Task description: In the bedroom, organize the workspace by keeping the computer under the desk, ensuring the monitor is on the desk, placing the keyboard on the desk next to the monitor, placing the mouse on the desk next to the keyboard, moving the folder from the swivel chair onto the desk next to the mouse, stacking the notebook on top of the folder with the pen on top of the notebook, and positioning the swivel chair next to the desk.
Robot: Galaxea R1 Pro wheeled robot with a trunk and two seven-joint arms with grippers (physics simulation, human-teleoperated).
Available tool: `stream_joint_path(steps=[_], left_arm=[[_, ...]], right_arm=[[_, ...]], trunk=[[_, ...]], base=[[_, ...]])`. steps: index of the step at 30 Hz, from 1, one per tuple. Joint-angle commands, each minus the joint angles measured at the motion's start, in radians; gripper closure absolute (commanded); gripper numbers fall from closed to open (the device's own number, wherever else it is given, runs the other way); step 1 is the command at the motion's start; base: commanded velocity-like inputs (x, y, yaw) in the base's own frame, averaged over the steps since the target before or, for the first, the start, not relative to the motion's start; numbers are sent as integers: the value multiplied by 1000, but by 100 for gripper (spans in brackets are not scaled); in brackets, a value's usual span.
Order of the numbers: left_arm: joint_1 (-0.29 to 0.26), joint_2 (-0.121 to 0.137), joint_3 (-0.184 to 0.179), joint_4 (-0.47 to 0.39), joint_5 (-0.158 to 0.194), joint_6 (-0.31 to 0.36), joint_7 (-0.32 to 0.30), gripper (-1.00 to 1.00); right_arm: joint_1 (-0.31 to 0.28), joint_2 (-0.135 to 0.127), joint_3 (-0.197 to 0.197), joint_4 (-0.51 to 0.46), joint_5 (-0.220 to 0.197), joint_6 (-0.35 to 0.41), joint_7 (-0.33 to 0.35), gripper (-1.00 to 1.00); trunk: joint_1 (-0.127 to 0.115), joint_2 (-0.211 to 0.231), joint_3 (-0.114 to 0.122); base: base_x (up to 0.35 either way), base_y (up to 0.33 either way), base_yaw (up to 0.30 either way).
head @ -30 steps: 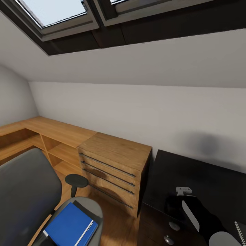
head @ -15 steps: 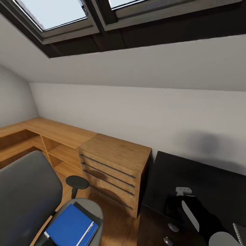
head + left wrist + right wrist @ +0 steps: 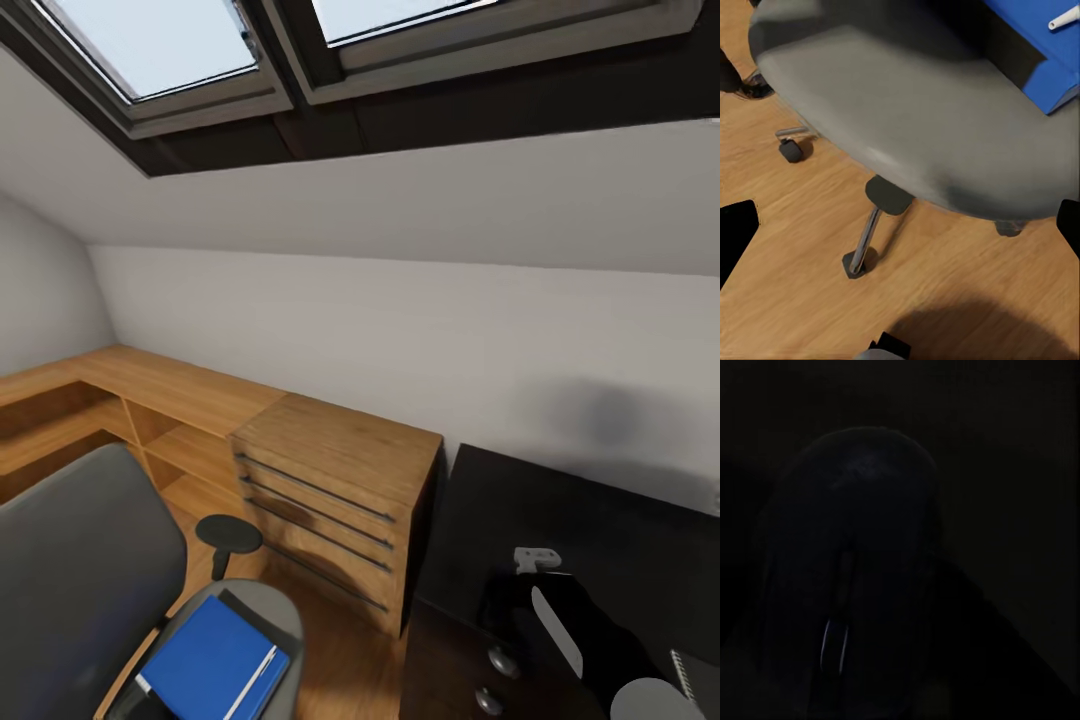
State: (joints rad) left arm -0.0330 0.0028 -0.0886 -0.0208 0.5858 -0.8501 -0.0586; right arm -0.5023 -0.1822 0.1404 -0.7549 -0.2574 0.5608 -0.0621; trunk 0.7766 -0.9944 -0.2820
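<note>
Head view: blue folder (image 3: 210, 662) with pen (image 3: 252, 680) lies on swivel chair (image 3: 75, 570).

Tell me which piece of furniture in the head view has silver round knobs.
The black desk at the right: its drawer front carries round silver knobs. The wooden chest of drawers beside it has long dark bar handles instead.

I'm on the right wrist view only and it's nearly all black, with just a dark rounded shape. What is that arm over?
Observer: In the head view, the right arm reaches over the black desk, above its drawer unit.
Operator: Where's the folder?
Observer: The blue folder lies on the swivel chair seat, with the pen on top of it.
Operator: And the left gripper?
Observer: In the left wrist view, the left gripper is open and empty, above the seat's edge and the wooden floor.
</note>
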Motion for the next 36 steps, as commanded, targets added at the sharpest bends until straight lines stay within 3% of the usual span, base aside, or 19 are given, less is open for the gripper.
stream_joint_path(steps=[1,22,36], left_arm=[[-1,0,-7,1,12,-3,-6,-100],[-1,0,-8,1,11,-1,-6,-100],[-1,-1,-10,1,10,4,-10,-100]], right_arm=[[-1,-1,5,-1,-12,4,-8,100],[-1,2,4,-47,-14,4,-10,100],[-1,6,3,-57,-16,3,-11,100]], trunk=[[-5,6,2],[-85,153,68],[-85,153,74]], base=[[-275,0,0],[-320,0,-6],[-47,0,-226]])
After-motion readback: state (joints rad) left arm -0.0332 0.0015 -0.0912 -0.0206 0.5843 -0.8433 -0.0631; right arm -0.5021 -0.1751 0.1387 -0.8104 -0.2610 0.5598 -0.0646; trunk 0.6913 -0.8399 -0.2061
